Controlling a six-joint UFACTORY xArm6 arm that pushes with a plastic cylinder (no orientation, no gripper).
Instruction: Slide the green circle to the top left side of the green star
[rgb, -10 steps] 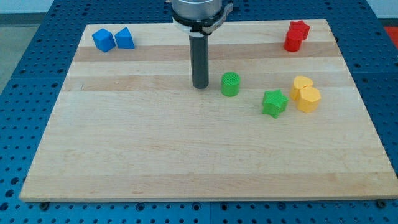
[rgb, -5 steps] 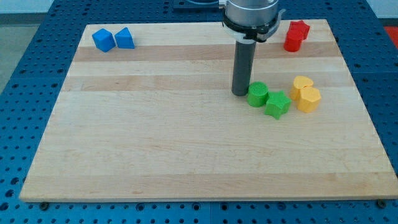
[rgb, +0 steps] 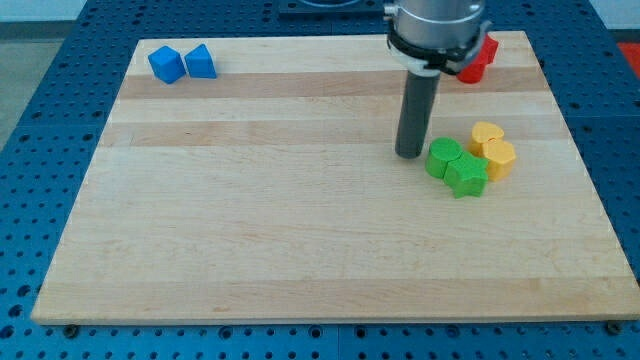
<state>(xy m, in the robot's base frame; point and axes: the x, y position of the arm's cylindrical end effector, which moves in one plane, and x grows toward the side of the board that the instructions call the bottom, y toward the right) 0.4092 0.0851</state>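
You have no claw, just my tip (rgb: 409, 154) beside the green circle (rgb: 441, 157), which touches the green star (rgb: 466, 176)'s top left. Two yellow blocks (rgb: 492, 150) crowd their right; open board (rgb: 250, 220) lies leftward.

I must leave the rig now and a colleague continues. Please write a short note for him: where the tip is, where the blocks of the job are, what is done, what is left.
Tip: my tip is on the wooden board, just at the view's left of the green circle block, close to it or touching; contact cannot be told.
Blocks: the green circle lies against the top left side of the green star block. The star is close to the two yellow blocks, perhaps touching.
Done: the circle appears to be in its place.
Left: probably only to move the tip away without disturbing the circle.
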